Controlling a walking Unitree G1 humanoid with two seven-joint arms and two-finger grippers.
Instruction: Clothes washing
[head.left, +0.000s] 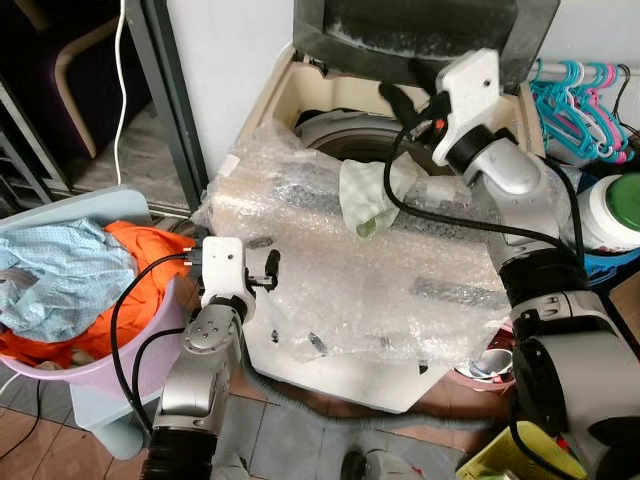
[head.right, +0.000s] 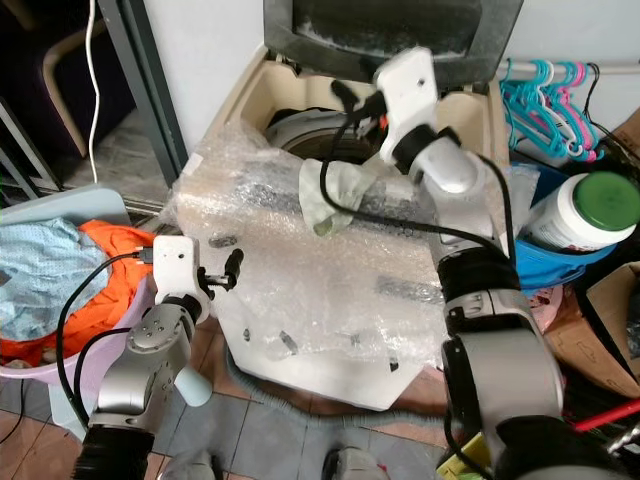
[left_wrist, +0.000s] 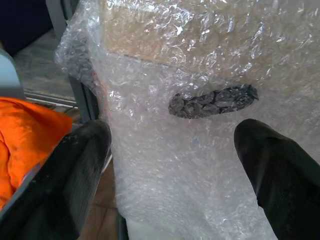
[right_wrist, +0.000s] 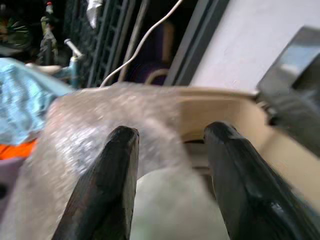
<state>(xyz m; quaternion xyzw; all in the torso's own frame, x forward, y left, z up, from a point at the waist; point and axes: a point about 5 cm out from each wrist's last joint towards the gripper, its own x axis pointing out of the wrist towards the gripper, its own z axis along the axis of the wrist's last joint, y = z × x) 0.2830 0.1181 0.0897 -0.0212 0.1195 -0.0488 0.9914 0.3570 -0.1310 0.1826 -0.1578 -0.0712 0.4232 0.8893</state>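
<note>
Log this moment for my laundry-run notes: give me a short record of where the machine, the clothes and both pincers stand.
washer: top-loader, lid up, body wrapped in bubble wrap
pale green cloth: draped over the drum's front rim
right pincer: over the drum opening, open, just above the cloth
left pincer: open, held near the washer's front, empty
laundry basket: at the robot's left, holding orange and light blue clothes

Pale cloth (head.left: 372, 195) draped on bubble-wrapped washing machine (head.left: 340, 290).
</note>
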